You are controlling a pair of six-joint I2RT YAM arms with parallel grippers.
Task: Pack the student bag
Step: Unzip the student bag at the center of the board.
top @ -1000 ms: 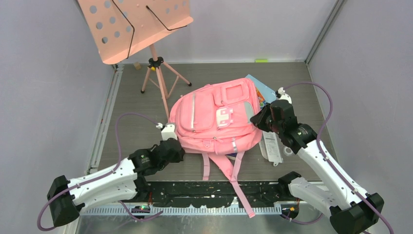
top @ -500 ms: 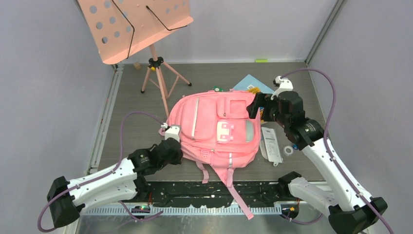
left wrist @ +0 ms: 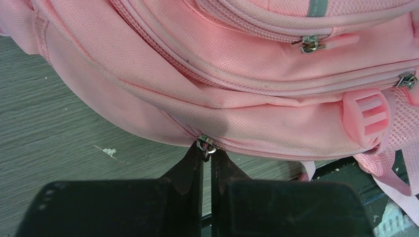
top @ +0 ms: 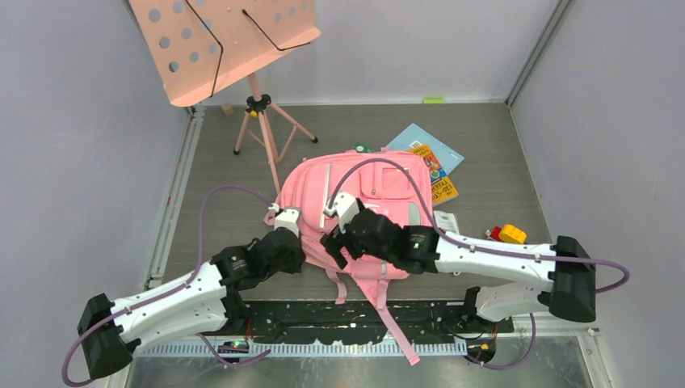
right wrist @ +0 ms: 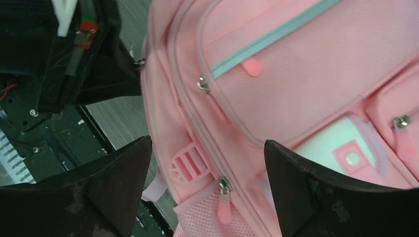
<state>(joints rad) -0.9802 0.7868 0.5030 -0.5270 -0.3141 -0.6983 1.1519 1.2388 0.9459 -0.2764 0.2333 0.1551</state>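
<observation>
The student bag, a large pink backpack, lies flat in the middle of the table with its straps trailing toward the arms. My left gripper is at its near left edge. In the left wrist view that gripper is shut on a small metal zip pull of the bag's main seam. My right gripper reaches across over the bag's near left part. In the right wrist view it hangs wide open above a pink buckle and another zip pull, touching nothing.
A salmon music stand on a tripod stands at the back left. Books lie just beyond the bag's far right corner. A white packet and a yellow and red toy lie to the bag's right. Walls close in on three sides.
My right gripper let go at the bag's far right side, opened, and swung across to hover over its near left part. The bag shifted toward the near edge early on. The left gripper stayed shut.
</observation>
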